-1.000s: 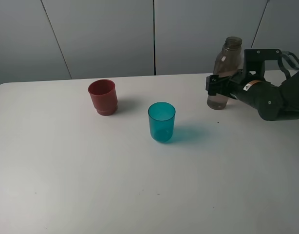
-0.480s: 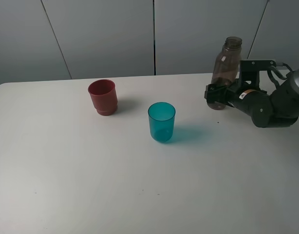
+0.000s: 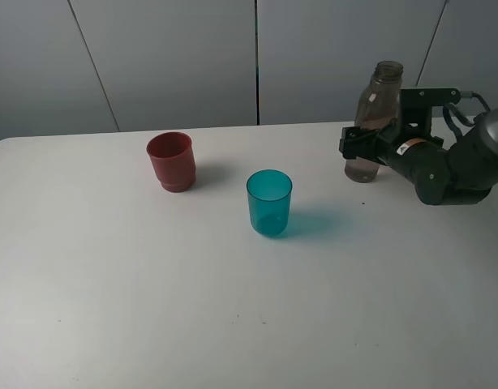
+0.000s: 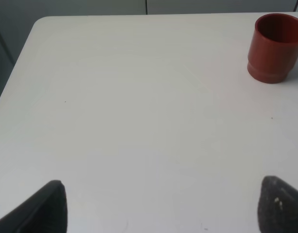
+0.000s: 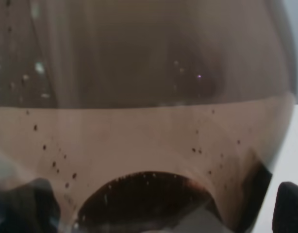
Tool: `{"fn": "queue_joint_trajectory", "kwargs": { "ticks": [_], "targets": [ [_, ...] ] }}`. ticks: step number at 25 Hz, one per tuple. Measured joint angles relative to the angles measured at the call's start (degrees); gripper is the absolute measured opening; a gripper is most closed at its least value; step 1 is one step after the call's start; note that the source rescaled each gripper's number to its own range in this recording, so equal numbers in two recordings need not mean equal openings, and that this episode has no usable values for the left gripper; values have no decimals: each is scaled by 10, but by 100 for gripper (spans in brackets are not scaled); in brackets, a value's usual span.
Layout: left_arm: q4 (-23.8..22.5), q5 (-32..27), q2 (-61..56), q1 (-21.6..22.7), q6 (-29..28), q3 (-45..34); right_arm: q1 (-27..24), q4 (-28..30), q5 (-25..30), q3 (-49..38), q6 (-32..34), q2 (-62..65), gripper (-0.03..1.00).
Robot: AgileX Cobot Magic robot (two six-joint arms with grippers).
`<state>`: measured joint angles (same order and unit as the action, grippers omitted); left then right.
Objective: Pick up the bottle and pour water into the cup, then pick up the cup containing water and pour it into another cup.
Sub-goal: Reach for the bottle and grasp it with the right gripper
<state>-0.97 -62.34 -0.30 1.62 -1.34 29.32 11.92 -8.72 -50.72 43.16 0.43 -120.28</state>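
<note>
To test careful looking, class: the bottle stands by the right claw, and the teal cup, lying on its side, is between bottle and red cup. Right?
Not quite. The teal cup stands upright, as the exterior high view shows. The rest holds: the bottle stands by the right claw, and the teal cup is between it and the red cup.

3 vessels are standing upright, well apart.
The uncapped smoky bottle [image 3: 377, 101] is holding water at the right; the teal tumbler [image 3: 269, 203] is sitting centrally, the red cup [image 3: 171, 161] left.

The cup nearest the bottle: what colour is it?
Translucent teal-blue cup, clearest in the exterior high view.
</note>
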Motion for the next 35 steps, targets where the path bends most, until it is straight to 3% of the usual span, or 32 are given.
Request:
{"fn": "queue_joint_trajectory", "kwargs": {
  "ticks": [35],
  "targets": [
    [0,0,0,0,1,0,0,5,-40,0,-4,-10,99]
  ]
}}
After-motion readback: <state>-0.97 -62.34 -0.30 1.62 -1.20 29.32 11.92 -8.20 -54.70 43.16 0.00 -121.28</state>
